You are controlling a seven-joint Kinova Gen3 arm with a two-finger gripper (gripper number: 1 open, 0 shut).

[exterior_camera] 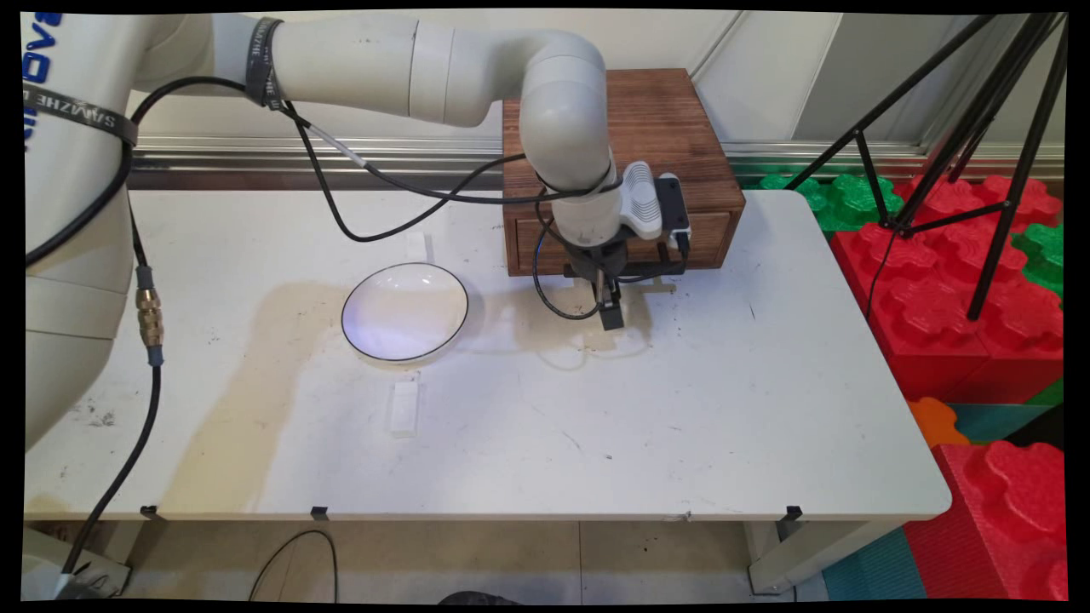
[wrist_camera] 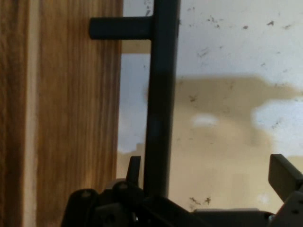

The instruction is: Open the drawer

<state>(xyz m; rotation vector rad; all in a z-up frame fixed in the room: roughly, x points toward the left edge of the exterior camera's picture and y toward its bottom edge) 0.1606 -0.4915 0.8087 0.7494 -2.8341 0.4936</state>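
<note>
A brown wooden box [exterior_camera: 634, 136] with one drawer stands at the back of the white table [exterior_camera: 698, 409]. Its drawer front [wrist_camera: 71, 118] carries a black bar handle [wrist_camera: 161, 104] on short posts. My gripper [exterior_camera: 610, 313] points down just in front of the drawer, at the handle [exterior_camera: 656, 271]. In the hand view my gripper [wrist_camera: 208, 165] is open. The handle bar runs between the fingers, close to the left fingertip [wrist_camera: 134, 166] and well apart from the right one [wrist_camera: 283, 172]. Nothing is held.
A white plate with a dark rim [exterior_camera: 404, 312] lies left of the gripper. A small white block [exterior_camera: 404, 409] lies nearer the front edge, with another white piece [exterior_camera: 415, 245] behind the plate. A black tripod [exterior_camera: 962, 145] and red and green foam blocks [exterior_camera: 954, 281] stand right of the table.
</note>
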